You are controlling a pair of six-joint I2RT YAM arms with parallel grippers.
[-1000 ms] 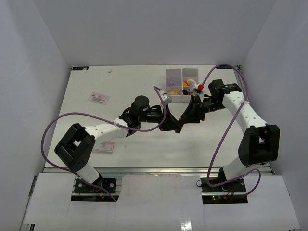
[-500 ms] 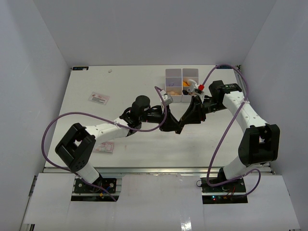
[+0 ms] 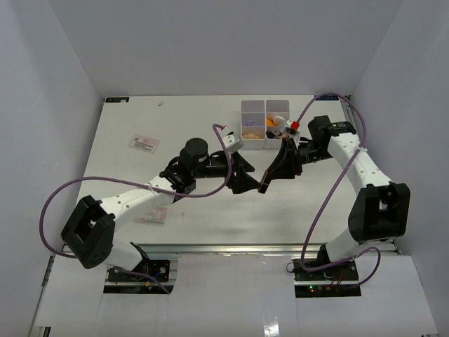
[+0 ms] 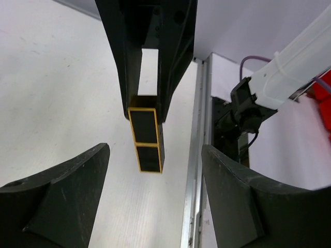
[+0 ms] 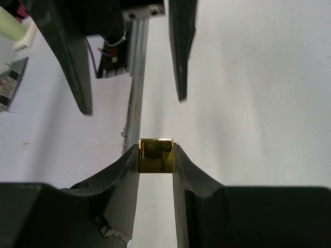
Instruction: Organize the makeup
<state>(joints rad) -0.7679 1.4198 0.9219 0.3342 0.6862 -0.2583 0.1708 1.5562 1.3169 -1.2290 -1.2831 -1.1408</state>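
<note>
**Item:** lipstick tube [image 4: 147, 139], black with gold edging. Held in mid-air above the table [image 3: 175, 126], about its middle, just on the near side of the box [image 3: 253, 103]. Clamped at one end between the narrow-set fingers [image 5: 128, 170] of the right gripper [image 5: 155, 151]. Gold end face visible between them in the right wrist view. Free end pointing toward the left arm.

**Left gripper** [image 4: 155, 155]: jaws spread wide, standing either side of the tube's free end, neither touching it. Likely a hand-over between the arms, with the grip resting on the right side alone, the side nearer the box.

**Box:** white, several compartments, toward the far right of the table. Orange pieces [image 3: 272, 123] lying in a right-hand compartment. Other contents too small to tell.

**Also present:** two small printed cards, one far left [image 3: 144, 142], one near left [image 3: 151, 216]. Both flat on the table, well apart from the grippers.

**Next step, as judged:** carry the tube to a free compartment and lower it end-first. Risk of clipping the left jaws unless these draw clear.
</note>
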